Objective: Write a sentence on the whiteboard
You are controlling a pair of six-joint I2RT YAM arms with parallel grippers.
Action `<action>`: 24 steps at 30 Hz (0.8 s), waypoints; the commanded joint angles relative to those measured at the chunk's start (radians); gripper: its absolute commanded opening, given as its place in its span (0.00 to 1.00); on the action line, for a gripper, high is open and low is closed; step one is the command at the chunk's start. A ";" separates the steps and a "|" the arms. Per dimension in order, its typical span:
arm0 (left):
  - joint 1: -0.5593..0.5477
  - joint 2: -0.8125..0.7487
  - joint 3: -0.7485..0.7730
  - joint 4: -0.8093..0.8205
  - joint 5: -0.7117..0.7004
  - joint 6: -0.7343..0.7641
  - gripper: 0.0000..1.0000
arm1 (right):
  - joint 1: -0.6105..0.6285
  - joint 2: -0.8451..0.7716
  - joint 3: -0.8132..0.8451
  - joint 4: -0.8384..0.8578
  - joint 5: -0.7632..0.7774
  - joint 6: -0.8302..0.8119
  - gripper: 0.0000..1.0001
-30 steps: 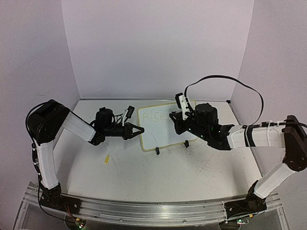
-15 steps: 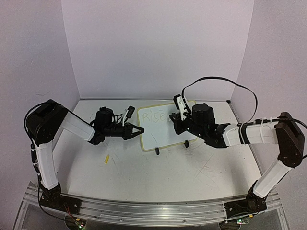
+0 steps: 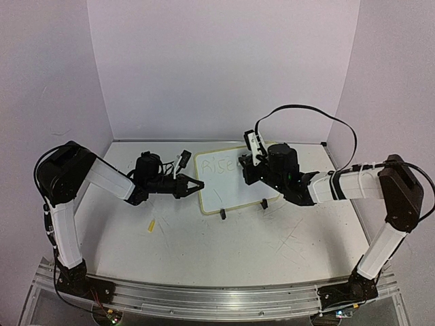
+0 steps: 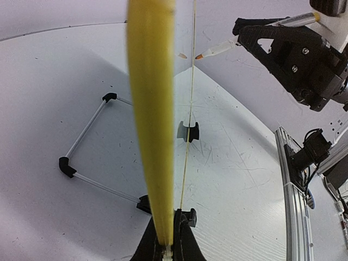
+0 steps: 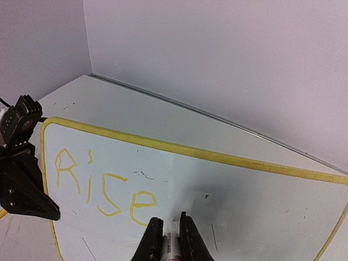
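Marker (image 5: 171,246) work pauses on the whiteboard (image 3: 228,185), which stands near the back of the desk (image 3: 238,255), propped on its black clip feet (image 3: 222,214). Its left rim is pinched in the left hand (image 3: 198,185), whose jaws are clamped narrow on the pale yellow edge.

Over the past second that hand and the board have not shifted. The right arm has: its elbow has risen and swung in from the right, its cable loop has tightened, and the right hand (image 3: 247,170) has slid a little to the left across the board's upper right part. It grips the marker tight between closed fingers.

The right wrist view shows yellow lettering (image 5: 103,187) reading "Rise" along the upper left of the board, with the hand sitting just right of and below the final letter. In the left wrist view the orange tip (image 4: 200,56) appears to hang just clear of the surface, apart from its own reflection.

The move reads as a repositioning between strokes. One word is down, the rest of the board is bare, and most of the sentence is likely yet to be written.
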 commanded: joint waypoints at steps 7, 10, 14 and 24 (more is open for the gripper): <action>0.011 -0.007 0.016 -0.101 -0.120 0.062 0.00 | -0.004 0.027 0.044 0.045 0.036 -0.002 0.00; 0.010 -0.005 0.018 -0.102 -0.120 0.062 0.00 | -0.004 0.033 0.047 0.043 0.023 0.003 0.00; 0.011 -0.006 0.020 -0.104 -0.121 0.063 0.00 | -0.004 0.042 0.050 0.043 0.043 0.003 0.00; 0.011 -0.005 0.022 -0.109 -0.125 0.067 0.00 | -0.004 0.049 0.047 0.035 0.110 0.004 0.00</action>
